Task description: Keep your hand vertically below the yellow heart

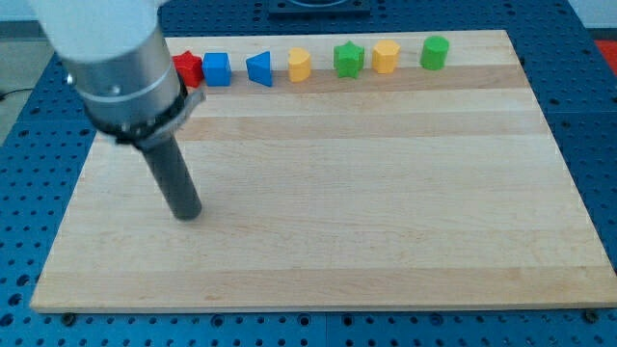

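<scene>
Seven blocks lined along the far edge of the wooden board [386, 193]: red star [187, 67], blue cube [216, 68], blue triangle [259, 68], yellow heart [300, 65], green star [348, 59], yellow hexagon [386, 56], green cylinder [435, 52]. My tip [187, 213] planted on bare wood, nearer and left of the heart, well apart, touching nothing, holding nothing.

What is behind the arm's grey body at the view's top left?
A red block shows partly past the arm's grey body, shape unclear. Anything further left is covered. My tip rests on bare board.
</scene>
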Controlling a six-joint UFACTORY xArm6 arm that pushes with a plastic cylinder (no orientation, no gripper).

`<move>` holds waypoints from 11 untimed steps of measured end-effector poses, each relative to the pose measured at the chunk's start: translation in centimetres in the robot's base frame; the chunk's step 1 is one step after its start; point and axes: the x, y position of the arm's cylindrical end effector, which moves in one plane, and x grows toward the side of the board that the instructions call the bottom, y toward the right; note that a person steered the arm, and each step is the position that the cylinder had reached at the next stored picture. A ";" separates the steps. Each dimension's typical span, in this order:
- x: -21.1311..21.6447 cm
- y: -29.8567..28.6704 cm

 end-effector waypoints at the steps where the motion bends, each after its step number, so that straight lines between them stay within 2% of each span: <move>1: 4.4 1.2; 3: 5.2 1.6; 4: 3.9 1.6; 6: -5.6 1.6; 8: -7.1 3.7; 9: -9.5 8.6; 10: -14.7 9.7; 11: -16.4 10.9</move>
